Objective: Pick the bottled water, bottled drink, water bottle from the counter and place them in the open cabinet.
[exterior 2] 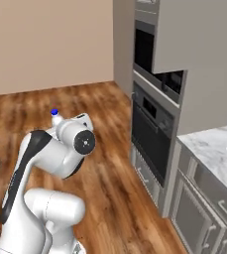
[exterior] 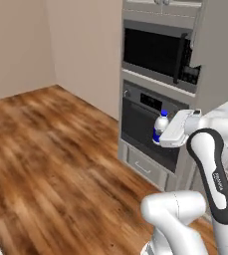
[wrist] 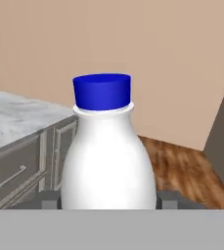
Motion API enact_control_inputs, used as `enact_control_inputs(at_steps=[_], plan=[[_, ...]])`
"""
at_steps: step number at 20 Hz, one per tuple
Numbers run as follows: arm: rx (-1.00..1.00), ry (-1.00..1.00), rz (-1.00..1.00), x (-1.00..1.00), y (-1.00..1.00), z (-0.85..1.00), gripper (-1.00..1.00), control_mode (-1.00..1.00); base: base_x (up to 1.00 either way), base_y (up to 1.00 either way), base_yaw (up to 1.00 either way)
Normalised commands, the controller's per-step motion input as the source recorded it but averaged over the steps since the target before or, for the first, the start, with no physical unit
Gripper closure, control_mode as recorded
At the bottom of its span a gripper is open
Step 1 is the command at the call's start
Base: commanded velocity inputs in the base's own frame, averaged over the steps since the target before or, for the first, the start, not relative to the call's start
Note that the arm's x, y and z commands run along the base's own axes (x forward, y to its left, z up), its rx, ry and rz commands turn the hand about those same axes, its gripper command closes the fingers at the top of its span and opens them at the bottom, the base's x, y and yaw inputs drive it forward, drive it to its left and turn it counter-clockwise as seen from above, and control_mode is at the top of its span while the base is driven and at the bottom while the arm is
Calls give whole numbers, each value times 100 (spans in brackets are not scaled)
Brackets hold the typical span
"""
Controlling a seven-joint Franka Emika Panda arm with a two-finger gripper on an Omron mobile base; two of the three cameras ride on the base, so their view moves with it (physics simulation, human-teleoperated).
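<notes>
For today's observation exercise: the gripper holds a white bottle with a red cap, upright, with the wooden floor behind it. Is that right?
Not quite: the cap is blue, not red, as the hand view shows. The gripper does hold the white bottle upright, with the wooden floor behind it.

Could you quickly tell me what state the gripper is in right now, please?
Gripper: closed on the bottled water, a white bottle with a blue cap, carried upright in the air.
</notes>
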Motion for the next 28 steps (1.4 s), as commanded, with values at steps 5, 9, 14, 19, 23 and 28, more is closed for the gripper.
enact_control_inputs(at_steps=[5, 9, 14, 19, 23, 28], plan=[[0, 0, 0, 0, 0, 0, 100, 100, 0, 0, -52], [0, 0, 0, 0, 0, 0, 100, 100, 0, 0, -51], [0, 0, 0, 0, 0, 0, 100, 100, 0, 0, -52], [0, 0, 0, 0, 0, 0, 100, 100, 10, 0, -51], [0, 0, 0, 0, 0, 0, 100, 100, 30, 0, -49], [0, 0, 0, 0, 0, 0, 100, 100, 46, 0, -47]])
